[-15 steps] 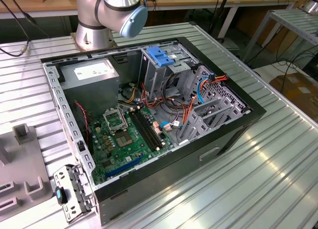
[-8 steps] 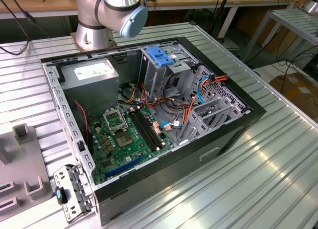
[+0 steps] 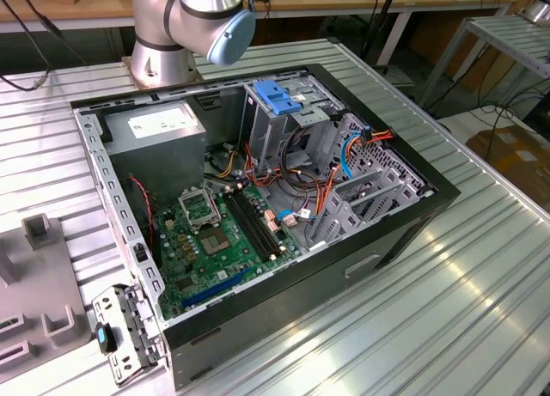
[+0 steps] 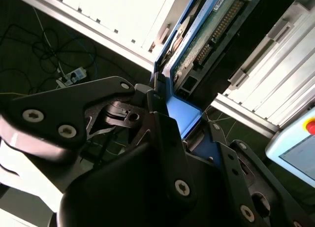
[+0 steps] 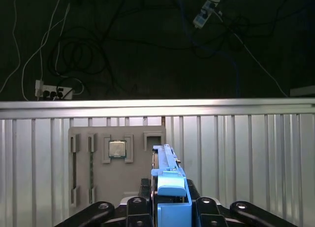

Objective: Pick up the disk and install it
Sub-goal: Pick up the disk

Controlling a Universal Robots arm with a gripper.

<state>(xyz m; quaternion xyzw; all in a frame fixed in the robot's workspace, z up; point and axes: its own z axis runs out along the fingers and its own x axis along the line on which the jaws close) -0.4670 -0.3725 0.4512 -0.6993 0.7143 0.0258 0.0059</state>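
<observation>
Ribbed aluminium tabletop [image 5: 246, 153] carries a grey fixture tray [image 5: 81, 163] bearing a processor chip [image 5: 116, 149]; before that tray, the gripper [image 5: 170, 197] clamps the disk [image 5: 167, 163] edge-on between its jaws.

No text can be read; the white label [image 3: 159, 119] on the grey box [image 3: 163, 151] is too small.

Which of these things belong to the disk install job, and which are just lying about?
Job: disk; tool gripping it; open computer case.
Lying about: grey tray; chip in it; power strip.
</observation>
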